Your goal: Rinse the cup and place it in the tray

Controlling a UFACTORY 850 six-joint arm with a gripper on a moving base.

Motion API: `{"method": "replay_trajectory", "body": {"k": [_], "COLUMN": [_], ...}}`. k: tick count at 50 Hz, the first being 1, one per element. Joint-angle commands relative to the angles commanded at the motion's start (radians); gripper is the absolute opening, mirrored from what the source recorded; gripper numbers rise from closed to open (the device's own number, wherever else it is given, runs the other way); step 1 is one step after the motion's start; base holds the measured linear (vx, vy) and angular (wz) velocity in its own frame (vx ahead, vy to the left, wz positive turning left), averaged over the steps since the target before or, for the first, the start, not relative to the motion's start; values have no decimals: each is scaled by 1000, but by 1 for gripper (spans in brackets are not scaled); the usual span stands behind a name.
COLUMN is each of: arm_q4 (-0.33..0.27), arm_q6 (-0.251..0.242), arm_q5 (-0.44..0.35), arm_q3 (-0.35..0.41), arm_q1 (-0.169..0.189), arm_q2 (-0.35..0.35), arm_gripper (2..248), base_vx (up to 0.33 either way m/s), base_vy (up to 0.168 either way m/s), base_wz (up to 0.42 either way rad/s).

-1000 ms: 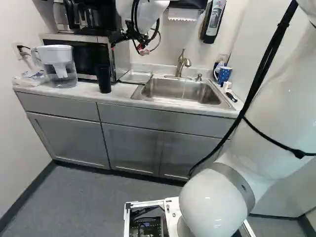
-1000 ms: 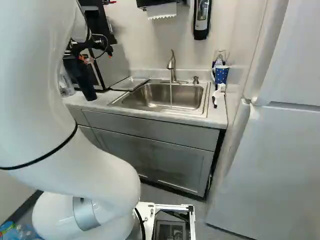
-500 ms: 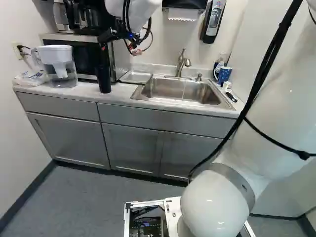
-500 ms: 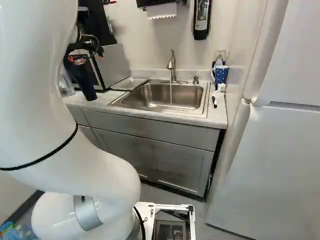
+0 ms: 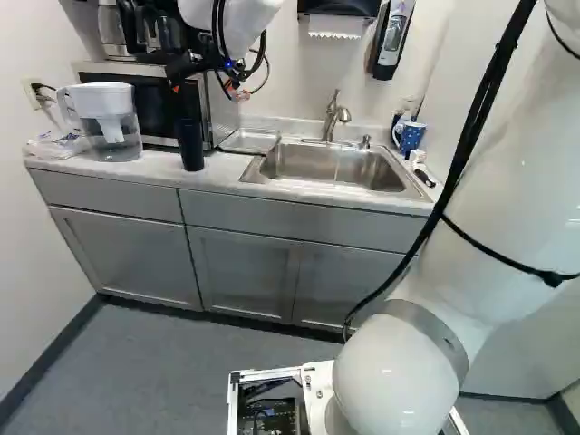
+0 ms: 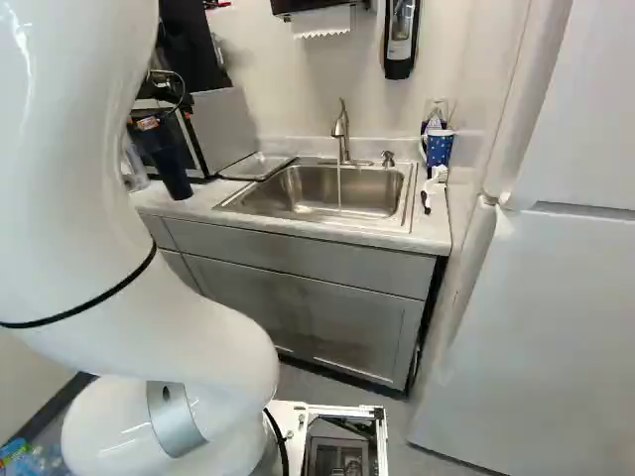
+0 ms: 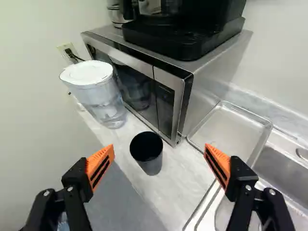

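The gripper [image 7: 159, 147] is spread wide toward the upright cup [image 7: 152, 164] on the counter [image 7: 174, 192], likely to clasp its sides for rinsing under the tap [image 6: 341, 129]

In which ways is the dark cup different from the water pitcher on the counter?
The cup is dark and opaque, while the pitcher has a clear body. The cup is open at the top; the pitcher is closed with a white lid. The cup is smaller and slimmer than the pitcher. Both stand upright on the counter.
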State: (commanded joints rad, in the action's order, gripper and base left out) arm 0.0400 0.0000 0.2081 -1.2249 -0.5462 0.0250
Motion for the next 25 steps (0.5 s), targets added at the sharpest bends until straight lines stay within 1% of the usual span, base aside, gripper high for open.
{"method": "replay_trajectory", "body": {"k": [25], "arm_q4": [0], "arm_q6": [0], "arm_q5": [-6], "arm_q3": [28], "arm_q1": [0], "arm_q2": [-24], "arm_gripper": [247], "base_vx": [0], "base_vy": [0], "base_wz": [0]}}
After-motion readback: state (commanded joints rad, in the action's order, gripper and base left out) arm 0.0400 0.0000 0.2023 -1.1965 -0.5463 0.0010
